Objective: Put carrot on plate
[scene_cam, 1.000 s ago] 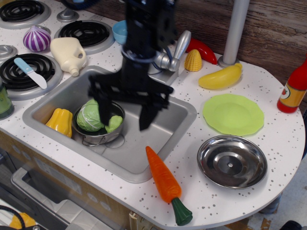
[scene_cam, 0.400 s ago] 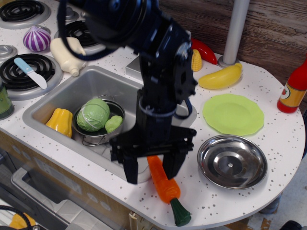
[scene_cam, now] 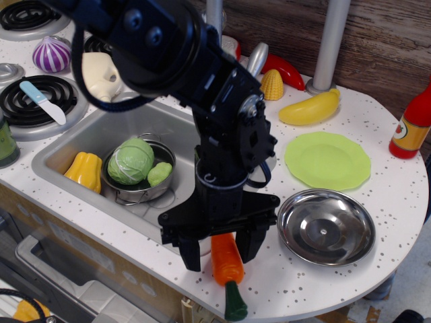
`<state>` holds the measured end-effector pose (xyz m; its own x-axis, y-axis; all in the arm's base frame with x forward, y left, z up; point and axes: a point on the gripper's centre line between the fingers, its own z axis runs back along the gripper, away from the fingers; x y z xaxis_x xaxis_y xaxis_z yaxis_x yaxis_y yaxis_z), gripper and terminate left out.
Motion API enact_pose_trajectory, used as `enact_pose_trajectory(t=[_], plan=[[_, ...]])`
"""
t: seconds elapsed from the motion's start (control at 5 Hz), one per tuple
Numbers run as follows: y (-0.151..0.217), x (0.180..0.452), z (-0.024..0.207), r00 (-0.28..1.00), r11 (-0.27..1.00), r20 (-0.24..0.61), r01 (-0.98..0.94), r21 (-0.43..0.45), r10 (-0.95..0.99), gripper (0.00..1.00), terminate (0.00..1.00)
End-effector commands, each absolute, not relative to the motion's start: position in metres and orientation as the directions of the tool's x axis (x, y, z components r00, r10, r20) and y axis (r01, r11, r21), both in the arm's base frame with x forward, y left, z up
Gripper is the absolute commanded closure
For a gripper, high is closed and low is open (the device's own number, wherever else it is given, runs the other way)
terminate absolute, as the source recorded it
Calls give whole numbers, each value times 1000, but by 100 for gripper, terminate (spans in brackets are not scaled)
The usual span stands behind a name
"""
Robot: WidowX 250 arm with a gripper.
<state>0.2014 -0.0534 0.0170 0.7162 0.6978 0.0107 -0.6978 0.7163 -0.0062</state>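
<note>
single view, high front vantage angled down toward twelve o'clock, medium-close, sink [scene_cam: 74, 151] at nine o'clock, green plate [scene_cam: 328, 161] at three o'clock

A white speckled toy-kitchen tabletop [scene_cam: 377, 168] is carrying a round light-green plastic plate [scene_cam: 327, 160], a shiny round silver metal plate [scene_cam: 326, 227] just in front of it, a yellow plastic banana [scene_cam: 310, 109], a red bottle [scene_cam: 411, 124] at the right edge, and a long orange plastic carrot [scene_cam: 227, 265] lying near the front edge.
</note>
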Motion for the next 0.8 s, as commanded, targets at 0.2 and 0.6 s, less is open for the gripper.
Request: enact_pose_trajectory(t=[0.2,0.6], plan=[[-58,202,-4,716,720,72,-693,-50,694,0,0],[-49,204,25,864,863,118,-500,74,490,100,0]])
